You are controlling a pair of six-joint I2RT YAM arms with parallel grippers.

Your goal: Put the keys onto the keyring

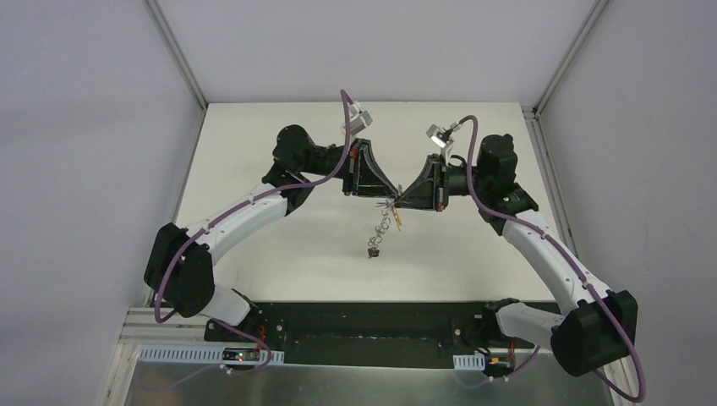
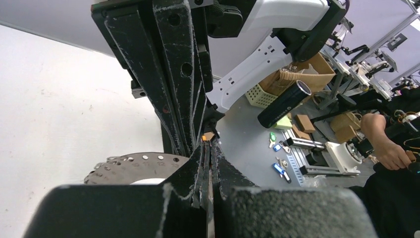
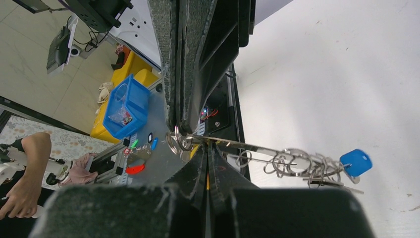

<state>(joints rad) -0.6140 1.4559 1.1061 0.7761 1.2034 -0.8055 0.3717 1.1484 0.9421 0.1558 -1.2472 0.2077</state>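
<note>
We hold the large flat grey metal keyring (image 3: 257, 147) above the white tabletop (image 1: 279, 169), right gripper (image 1: 404, 201) fingers pinching its rim, left gripper (image 1: 382, 196) fingers pressed together alongside, apparently so its small blue-headed key (image 3: 355, 162) dangles free.

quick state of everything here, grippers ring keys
left gripper: shut on the keyring
right gripper: shut on the keyring
keyring: held in the air between both grippers
wire loops: hang in a chain below the keyring
blue key: among the wire loops
</note>
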